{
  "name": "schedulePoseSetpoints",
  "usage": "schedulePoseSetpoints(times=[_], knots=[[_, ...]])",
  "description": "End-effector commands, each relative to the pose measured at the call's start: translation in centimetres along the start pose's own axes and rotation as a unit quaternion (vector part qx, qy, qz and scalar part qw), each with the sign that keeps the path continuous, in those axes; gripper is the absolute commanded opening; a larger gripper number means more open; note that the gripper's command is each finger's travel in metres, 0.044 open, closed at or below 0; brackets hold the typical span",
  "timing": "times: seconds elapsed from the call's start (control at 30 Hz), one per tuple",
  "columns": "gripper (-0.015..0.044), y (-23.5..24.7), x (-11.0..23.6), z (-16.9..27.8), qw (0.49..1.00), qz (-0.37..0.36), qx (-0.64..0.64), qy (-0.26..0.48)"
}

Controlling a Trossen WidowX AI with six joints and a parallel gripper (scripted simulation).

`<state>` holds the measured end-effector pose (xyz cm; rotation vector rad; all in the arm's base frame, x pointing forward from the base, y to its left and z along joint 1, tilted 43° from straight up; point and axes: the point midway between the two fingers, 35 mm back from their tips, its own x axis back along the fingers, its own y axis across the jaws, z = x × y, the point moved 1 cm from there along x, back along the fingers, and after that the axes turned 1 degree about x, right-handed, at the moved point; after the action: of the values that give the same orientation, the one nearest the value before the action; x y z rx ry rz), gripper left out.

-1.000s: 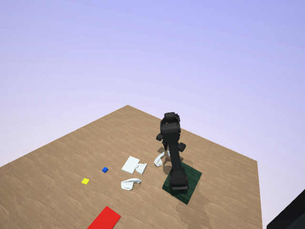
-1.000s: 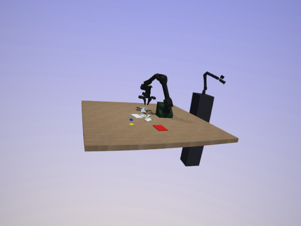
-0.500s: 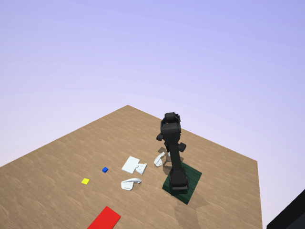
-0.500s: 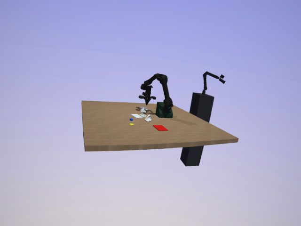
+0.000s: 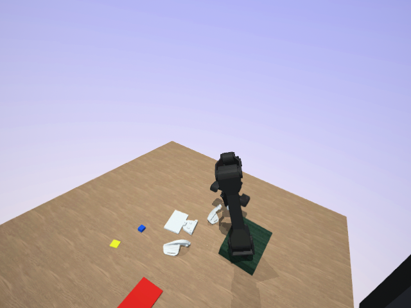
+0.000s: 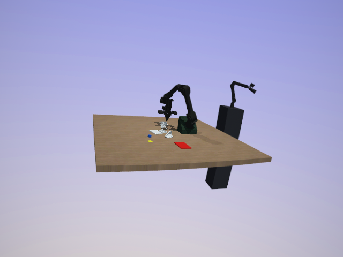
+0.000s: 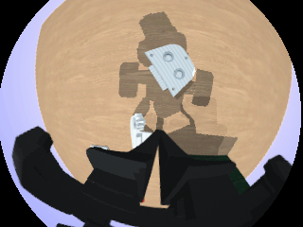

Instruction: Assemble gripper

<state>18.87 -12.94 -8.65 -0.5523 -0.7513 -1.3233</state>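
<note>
My gripper (image 6: 166,119) (image 7: 159,132) is shut and empty, pointing down above the table. The housing plate (image 7: 178,62) lies on the table ahead of the fingertips in the wrist view, its two round holes visible; the arm mostly hides it in the top view. One white jaw (image 5: 212,217) (image 7: 135,134) lies between the housing plate and the base, partly behind the left finger in the wrist view. The gripper base (image 5: 175,221) (image 6: 155,131) lies flat, its narrower end (image 5: 190,226) toward the jaws. The other jaw (image 5: 171,248) (image 6: 168,135) lies apart on the table. Neither jaw is on the base.
A blue cube (image 5: 141,228) (image 6: 149,136) and a yellow square (image 5: 115,243) (image 6: 149,141) lie beyond the base. A red plate (image 5: 142,292) (image 6: 182,145) lies nearer the table edge. The arm stands on a dark green block (image 5: 259,232) (image 6: 183,127).
</note>
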Motion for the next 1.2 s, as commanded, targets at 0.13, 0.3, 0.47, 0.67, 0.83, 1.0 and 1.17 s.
schedulePoseSetpoints(times=[0.13, 0.3, 0.47, 0.67, 0.83, 1.0, 1.17], knots=[[0.0, 0.0, -1.7, 0.1, 1.0, 0.001, -0.003, 0.005], [0.0, 0.0, -2.5, 0.1, 1.0, 0.001, -0.003, 0.005], [0.0, -0.1, -3.3, 0.2, 1.0, 0.001, -0.003, 0.005], [0.0, -0.1, -4.2, 0.3, 1.0, 0.001, -0.003, 0.006], [0.0, -0.2, -4.5, 0.3, 1.0, 0.001, -0.003, 0.006], [0.0, -0.1, -4.5, 0.3, 1.0, 0.001, -0.003, 0.006], [0.0, 0.7, -4.4, 0.2, 1.0, 0.0, -0.003, 0.005]])
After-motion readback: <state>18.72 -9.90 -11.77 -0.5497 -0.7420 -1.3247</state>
